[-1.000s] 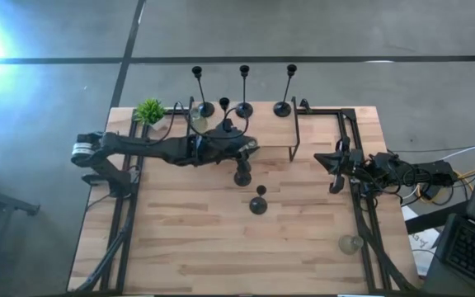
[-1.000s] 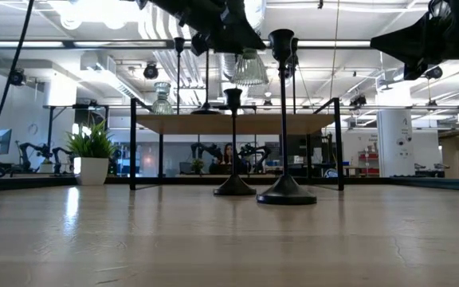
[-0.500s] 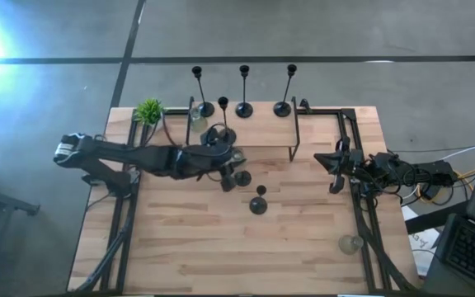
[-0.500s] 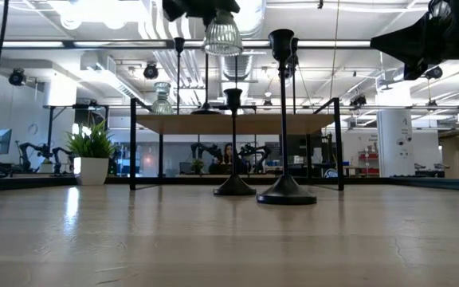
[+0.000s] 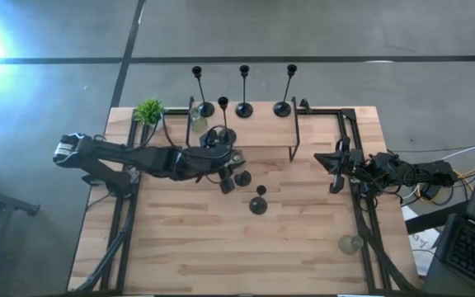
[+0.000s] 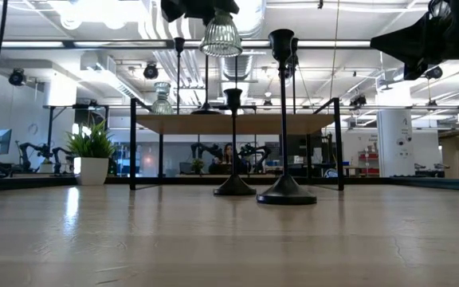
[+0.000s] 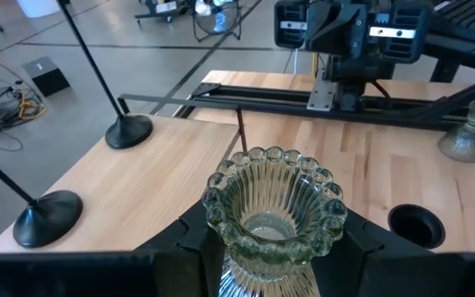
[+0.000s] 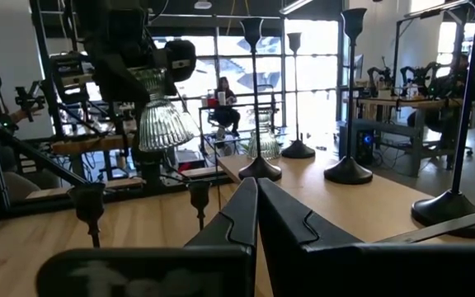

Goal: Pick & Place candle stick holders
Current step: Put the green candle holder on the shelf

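Left jaws grip glass candle holder (image 7: 272, 216) above table (image 5: 303, 239).

I count six black candle stick holders (image 5: 244, 110); three stand in a row along the back edge of the raised shelf (image 5: 262, 128), a fourth stands on that shelf nearer its left end, and two stand on the table (image 5: 188, 247) near its middle; I count three glass candle stick holders (image 7: 270, 206); one is up off the table in my left gripper (image 7: 275, 247), one stands at the left end of the shelf, and one stands near the table's front right corner; I count one potted plant (image 5: 148, 110), at the back left corner of the table; that makes nine holders and one plant
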`<state>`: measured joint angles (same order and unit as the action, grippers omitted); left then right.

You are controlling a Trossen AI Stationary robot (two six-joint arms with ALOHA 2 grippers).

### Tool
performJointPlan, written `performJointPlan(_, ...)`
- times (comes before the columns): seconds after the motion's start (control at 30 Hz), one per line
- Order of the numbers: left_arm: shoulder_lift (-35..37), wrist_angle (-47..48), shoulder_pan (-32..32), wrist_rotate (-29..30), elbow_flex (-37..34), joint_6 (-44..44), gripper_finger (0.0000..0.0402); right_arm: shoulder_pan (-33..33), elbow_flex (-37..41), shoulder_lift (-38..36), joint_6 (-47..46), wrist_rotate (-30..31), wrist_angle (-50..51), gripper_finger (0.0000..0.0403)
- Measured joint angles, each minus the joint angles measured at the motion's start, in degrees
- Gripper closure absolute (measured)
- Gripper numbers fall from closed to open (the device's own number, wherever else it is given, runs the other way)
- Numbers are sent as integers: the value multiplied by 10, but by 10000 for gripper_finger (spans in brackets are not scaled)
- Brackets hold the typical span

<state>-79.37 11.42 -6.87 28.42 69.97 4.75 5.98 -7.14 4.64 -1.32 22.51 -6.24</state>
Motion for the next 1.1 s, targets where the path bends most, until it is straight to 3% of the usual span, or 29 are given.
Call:
performJointPlan(0.4, 0, 0, 0, -4, 0, 4, 265, 0, -15, 38, -27, -4, -123, 394)
performJointPlan(0.6, -1, -6, 0, -20, -15, 4, 265, 0, -72, 176, -38, -78, -120, 394)
performJointPlan(0.8, -1, -15, -3, -66, -59, 14, 265, 0, -168, 340, 11, -177, -116, 394)
performJointPlan(1.0, 2, -24, -23, -141, -124, 9, 265, 0, -241, 446, 30, -200, -74, 394)
performJointPlan(1.1, 5, -74, -36, -196, -169, -10, 265, 0, -252, 469, 26, -211, -68, 394)
